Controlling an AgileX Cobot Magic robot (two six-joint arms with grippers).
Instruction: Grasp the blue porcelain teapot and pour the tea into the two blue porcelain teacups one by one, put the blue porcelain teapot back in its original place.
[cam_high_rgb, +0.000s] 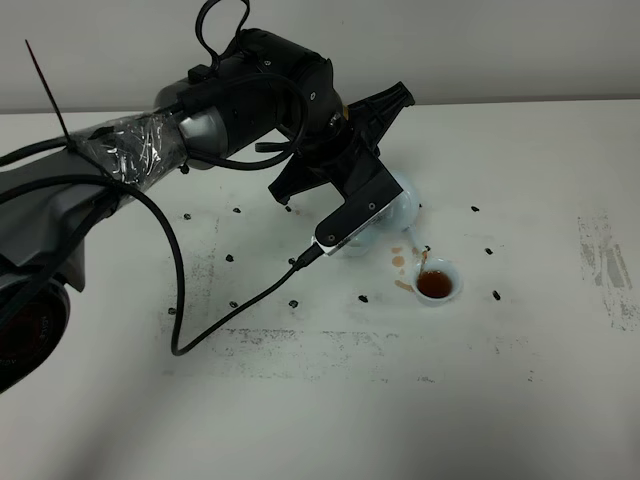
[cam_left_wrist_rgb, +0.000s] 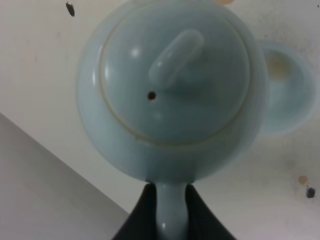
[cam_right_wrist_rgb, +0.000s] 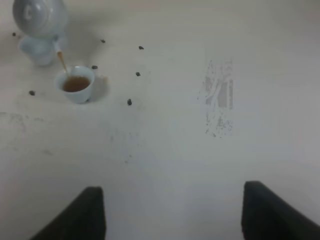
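The blue porcelain teapot (cam_high_rgb: 403, 200) hangs tilted above the table, spout down, with my left gripper (cam_high_rgb: 380, 190) shut on its loop handle (cam_left_wrist_rgb: 170, 212). Its knobbed lid (cam_left_wrist_rgb: 175, 82) fills the left wrist view. A thin stream of tea runs from the spout into one blue porcelain teacup (cam_high_rgb: 437, 283), which holds brown tea (cam_right_wrist_rgb: 76, 84). The other teacup (cam_right_wrist_rgb: 37, 50) sits right beside and partly under the teapot, and its inside (cam_left_wrist_rgb: 285, 90) looks pale. My right gripper (cam_right_wrist_rgb: 175, 215) is open over bare table, well away from the cups.
Brown drips (cam_high_rgb: 400, 262) stain the table next to the filled cup. Small dark specks (cam_high_rgb: 495, 295) are scattered around the cups. A black cable (cam_high_rgb: 230, 315) loops from the left arm over the table. A scuffed patch (cam_high_rgb: 600, 262) marks the right side.
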